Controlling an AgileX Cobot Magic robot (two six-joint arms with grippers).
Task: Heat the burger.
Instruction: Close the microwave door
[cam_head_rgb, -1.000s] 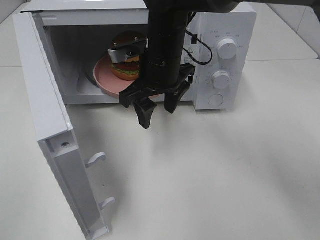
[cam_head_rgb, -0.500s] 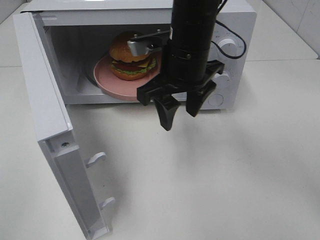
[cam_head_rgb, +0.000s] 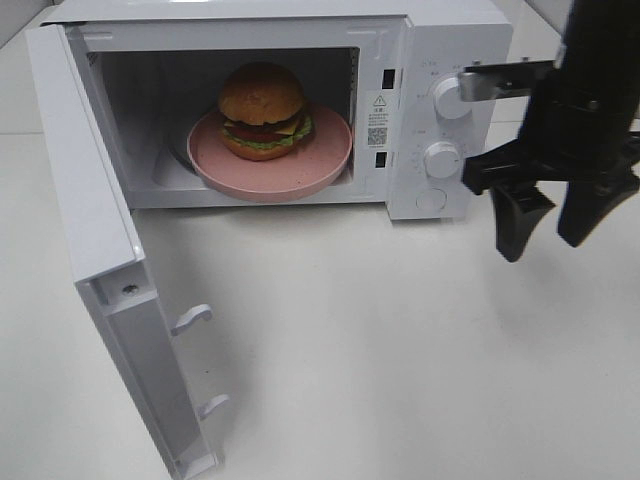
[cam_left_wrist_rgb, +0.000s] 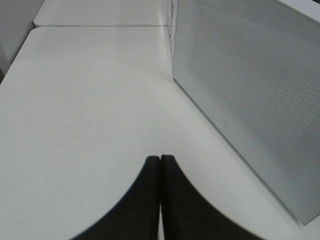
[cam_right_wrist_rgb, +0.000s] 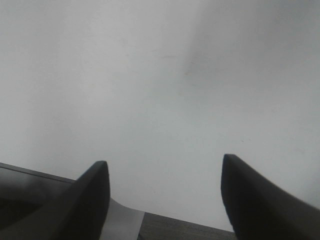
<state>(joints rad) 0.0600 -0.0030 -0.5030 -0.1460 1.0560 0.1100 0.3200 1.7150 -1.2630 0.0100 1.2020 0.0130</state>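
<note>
- White microwave (cam_head_rgb: 440, 40) casing is filling the back of the exterior high view, standing on the pale tabletop (cam_head_rgb: 380, 340), and I'm seeing its door (cam_head_rgb: 90, 220) swung fully open toward the left.
- Inside the open cavity the burger (cam_head_rgb: 262, 110) is sitting upright on a pink plate (cam_head_rgb: 300, 178), set toward the back of the plate, with its bun top, lettuce and cheese all showing.
- Two round dials (cam_head_rgb: 441, 158) are showing on the control panel to the right of the cavity, one above the other.
- Two latch hooks (cam_head_rgb: 190, 318) are sticking out from the door's inner edge.
- At the right edge of this view the right gripper (cam_head_rgb: 543, 240) is hanging above the tabletop in front of the control panel. It is well apart from the burger and its dark fingers are pointing down, spread wide and gripping nothing.
- In the left wrist view, the left gripper (cam_left_wrist_rgb: 160, 162) is holding its two dark fingers pressed together, tip against tip, with nothing between them.
- It is hovering over bare tabletop (cam_left_wrist_rgb: 75, 100), and the microwave's white panel (cam_left_wrist_rgb: 250, 100) with fine dotted mesh is standing just beside it.
- In the right wrist view, the right gripper (cam_right_wrist_rgb: 165, 162) is showing both fingers (cam_right_wrist_rgb: 95, 195) spread far apart, with only plain tabletop (cam_right_wrist_rgb: 160, 75) showing between them.
</note>
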